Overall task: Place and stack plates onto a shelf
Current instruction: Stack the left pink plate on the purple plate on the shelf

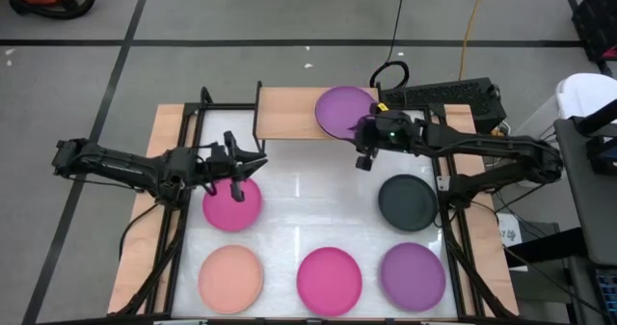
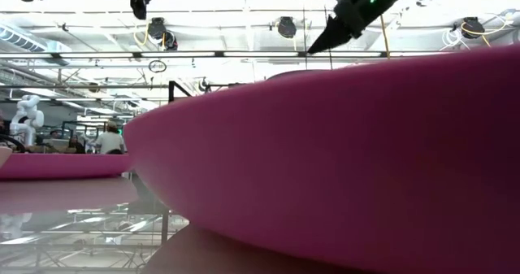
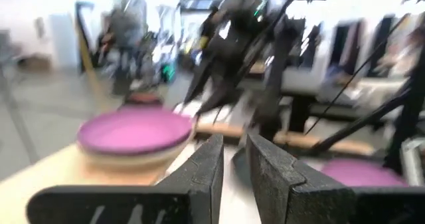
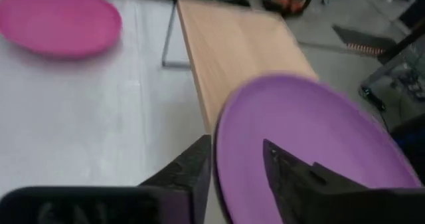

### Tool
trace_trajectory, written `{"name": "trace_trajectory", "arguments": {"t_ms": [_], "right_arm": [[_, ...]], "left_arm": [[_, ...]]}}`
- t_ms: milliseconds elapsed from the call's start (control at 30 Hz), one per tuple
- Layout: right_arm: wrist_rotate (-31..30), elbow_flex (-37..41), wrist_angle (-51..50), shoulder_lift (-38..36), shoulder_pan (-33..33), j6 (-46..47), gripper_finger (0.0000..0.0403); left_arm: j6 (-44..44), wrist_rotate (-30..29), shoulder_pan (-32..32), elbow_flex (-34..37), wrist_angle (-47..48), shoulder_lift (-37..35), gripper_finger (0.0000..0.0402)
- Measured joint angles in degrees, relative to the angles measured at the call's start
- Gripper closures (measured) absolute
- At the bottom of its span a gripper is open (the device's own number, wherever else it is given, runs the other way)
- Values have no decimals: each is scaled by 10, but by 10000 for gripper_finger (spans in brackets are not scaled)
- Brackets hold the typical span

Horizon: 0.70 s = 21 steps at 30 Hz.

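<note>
The shelf (image 1: pixel 289 113) stands at the table's far edge. On its right end a purple plate (image 1: pixel 344 110) lies on a beige plate (image 3: pixel 126 159). My right gripper (image 4: pixel 238 151) is at this purple plate's near right rim, slanting down, its fingers apart on either side of the rim. My left gripper (image 3: pixel 234 147) hovers level above a magenta plate (image 1: pixel 232 203) lying on the table left of centre. A narrow gap shows between its fingers, with nothing in it. My right gripper has its two fingers (image 4: pixel 192 174) on either side of the purple plate's rim (image 4: pixel 222 141), coming from the table's right and slanting down. I cannot tell whether they touch the rim. The plate lies flat on the beige plate on the shelf.
A black plate (image 1: pixel 408 202) lies at the table's right. Along the near edge lie a peach plate (image 1: pixel 231 277), a magenta plate (image 1: pixel 330 280) and a purple plate (image 1: pixel 413 274). The shelf's left half (image 1: pixel 280 113) is bare wood. People show in the room behind the table (image 2: pixel 110 140).
</note>
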<state>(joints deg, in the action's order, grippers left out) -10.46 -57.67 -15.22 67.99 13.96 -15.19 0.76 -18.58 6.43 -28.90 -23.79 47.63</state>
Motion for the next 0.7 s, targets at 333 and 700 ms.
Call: {"name": "trace_trajectory", "arguments": {"t_ms": [333,700], "right_arm": [[61,7,9,-103,-97,44,260],[-7,111,98,-126,-224,72,259]], "left_arm": [[163,-56,37,-150,406,89,330],[355,19,72,-171,553,251,330]]}}
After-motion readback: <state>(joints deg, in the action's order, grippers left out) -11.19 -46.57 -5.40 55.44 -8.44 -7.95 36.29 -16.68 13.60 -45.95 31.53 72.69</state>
